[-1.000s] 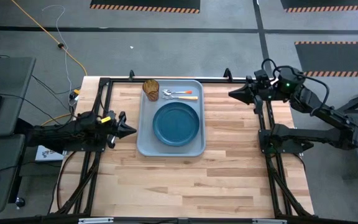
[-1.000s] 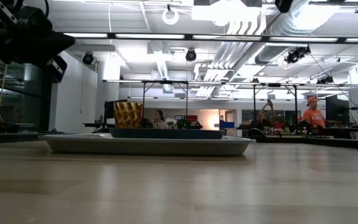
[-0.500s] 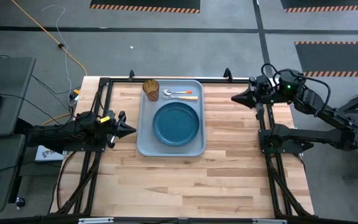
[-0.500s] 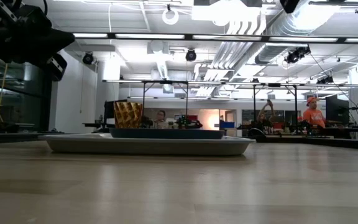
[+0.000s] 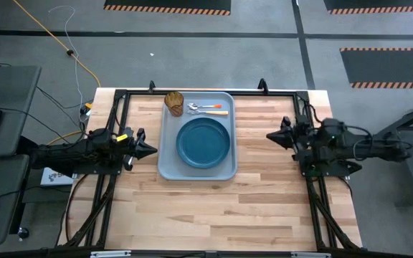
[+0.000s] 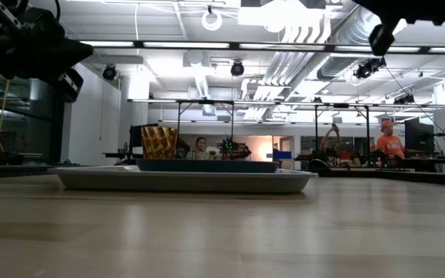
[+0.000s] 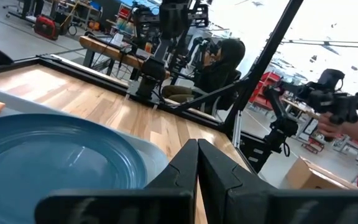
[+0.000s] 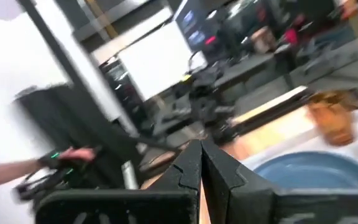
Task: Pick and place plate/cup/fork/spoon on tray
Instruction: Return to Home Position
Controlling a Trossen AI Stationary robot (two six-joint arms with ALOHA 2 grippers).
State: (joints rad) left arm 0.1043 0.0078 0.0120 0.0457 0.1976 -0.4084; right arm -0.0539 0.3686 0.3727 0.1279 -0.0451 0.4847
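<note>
- Since the earlier frame, the right gripper (image 5: 269, 136) has drawn back from the table's far right corner. It now sits over the right edge of the table (image 5: 264, 208), about level with the plate, with its arm folded low behind it.
- Right gripper state: clenched on nothing; its fingers (image 8: 188, 167) meet tip to tip in the right wrist view.
- Left gripper (image 5: 151, 149): unmoved, parked just beside the left edge of the tray (image 5: 165, 169), clenched and empty.
- Tray: lies at the table's far edge and carries all four items.
- Plate (image 5: 203, 141): flat at the tray's centre.
- Cup (image 5: 174, 102): upright in the tray's far left corner.
- Spoon (image 5: 214, 107) and fork (image 5: 217, 112): side by side along the tray's far edge, next to the cup, with the spoon nearer the rim.
</note>
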